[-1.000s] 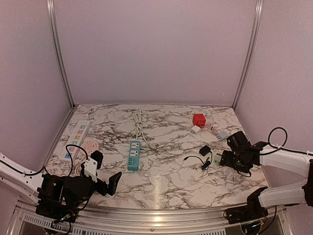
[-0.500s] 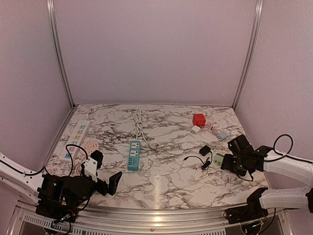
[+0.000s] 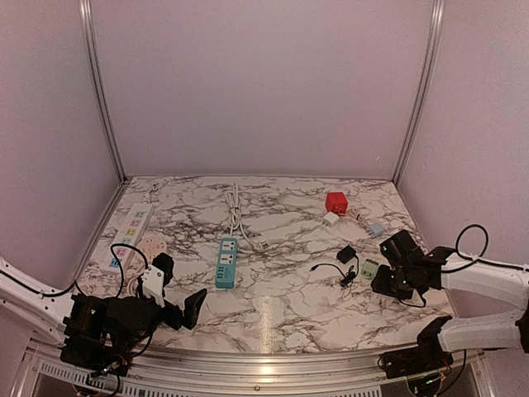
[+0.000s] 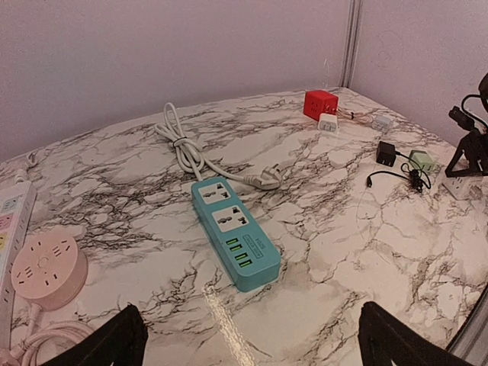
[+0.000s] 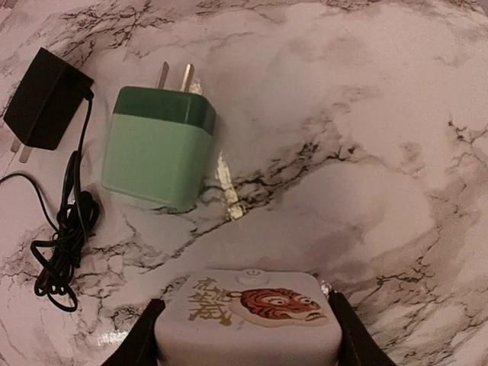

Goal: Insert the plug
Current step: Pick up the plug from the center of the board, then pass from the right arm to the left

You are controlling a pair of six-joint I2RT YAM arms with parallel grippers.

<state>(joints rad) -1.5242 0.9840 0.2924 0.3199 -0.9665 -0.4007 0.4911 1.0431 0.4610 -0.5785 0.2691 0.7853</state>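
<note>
Right jaws hold one white plug (image 5: 248, 316); one green plug (image 5: 158, 149) beside.

Your right gripper (image 3: 383, 284) has shifted slightly toward the front since a second ago, still beside the green plug, and has now closed on the white plug (image 5: 248, 316).

The surface (image 5: 381, 99) looks like polished marble, white with dark veins, glossy enough to throw back glare. The green charger (image 5: 158, 149) is smooth matt plastic with two bare metal prongs. The white adapter (image 5: 248, 316) is smooth plastic with a printed tiger label. The black adapter (image 5: 44, 99) is matt plastic. The teal power strip (image 4: 232, 232) is smooth plastic with a faint sheen.
</note>
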